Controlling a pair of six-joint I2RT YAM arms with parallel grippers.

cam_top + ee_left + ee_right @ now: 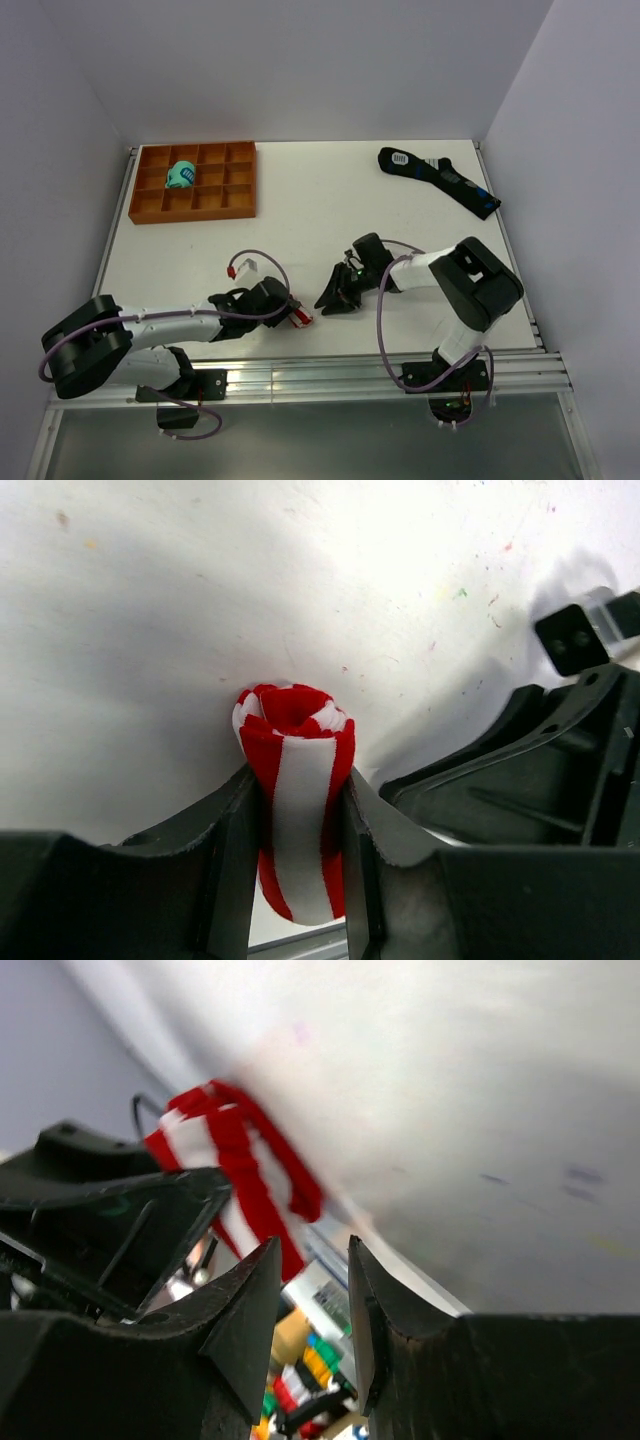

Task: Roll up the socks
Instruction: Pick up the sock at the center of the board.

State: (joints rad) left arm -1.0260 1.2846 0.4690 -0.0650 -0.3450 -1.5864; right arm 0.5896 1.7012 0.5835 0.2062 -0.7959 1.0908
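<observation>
The red and white striped socks (298,780) form a tight roll, pinched between the fingers of my left gripper (298,830), which is shut on it. From above, the roll (300,318) shows at the tip of the left gripper (292,312) near the table's front edge. My right gripper (335,298) hangs just right of the roll, apart from it. In the right wrist view the socks (240,1170) lie beyond the right gripper (312,1290), whose jaws stand slightly apart with nothing between them.
An orange compartment tray (195,182) at the back left holds a teal sock bundle (181,176). A long black sock with blue patches (438,180) lies at the back right. The table's front rail (380,365) runs just in front of the grippers.
</observation>
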